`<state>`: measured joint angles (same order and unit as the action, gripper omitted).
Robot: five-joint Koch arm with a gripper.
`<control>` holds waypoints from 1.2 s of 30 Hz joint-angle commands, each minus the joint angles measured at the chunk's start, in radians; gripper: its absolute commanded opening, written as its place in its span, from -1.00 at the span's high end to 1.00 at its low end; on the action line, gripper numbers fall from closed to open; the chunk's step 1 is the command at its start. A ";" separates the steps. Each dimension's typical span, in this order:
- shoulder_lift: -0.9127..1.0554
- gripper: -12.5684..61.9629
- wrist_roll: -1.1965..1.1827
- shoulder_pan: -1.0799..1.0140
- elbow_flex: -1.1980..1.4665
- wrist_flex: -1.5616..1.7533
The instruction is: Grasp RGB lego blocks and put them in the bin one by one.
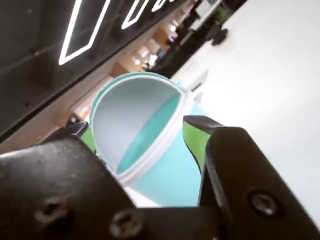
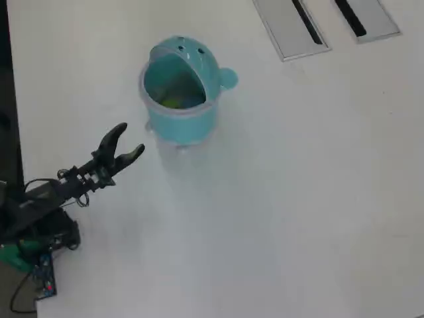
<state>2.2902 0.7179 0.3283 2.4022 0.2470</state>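
On the table: white flat tabletop (image 2: 298, 199), with the round light-teal plastic bin (image 2: 180, 112) as the landmark for everything below.
Bin: upright, its domed hood-like lid (image 2: 189, 53) raised at the far side in the overhead view, small dark holes on top of the hood, a round knob (image 2: 227, 78) sticking out to the bin's right in that view.
Bin in the wrist view: the bin (image 1: 170, 170) fills the middle, pale inner face of the hood turned toward the camera, white rim below it.
Blocks: a small yellow-green lego block (image 2: 173, 103) lies inside the bin, low against the near wall of the bin in the overhead view; red and blue blocks cannot be made out, and the bin's dim interior hides whatever else is in there.
Gripper: black two-fingered gripper (image 2: 131, 142) sits just left of and below the bin in the overhead view, apart from it, tips pointing toward the bin.
Jaws: spread well apart with nothing between them; in the wrist view the gripper (image 1: 135, 130) frames the bin, green-faced fingers (image 1: 192, 137) on either side.
Arm: black arm (image 2: 59, 189) reaches in from the lower left, away from the bin.
Panels: two grey slotted panels (image 2: 291, 26) lie far up and right of the bin.
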 commanded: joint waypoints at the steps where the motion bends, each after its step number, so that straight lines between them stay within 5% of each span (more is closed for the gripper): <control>1: 0.069 -0.21 -0.044 -0.023 -0.034 0.152; 36: 0.072 -0.20 -0.376 -0.212 0.523 0.541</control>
<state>2.2902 0.3850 0.1243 2.9483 0.6289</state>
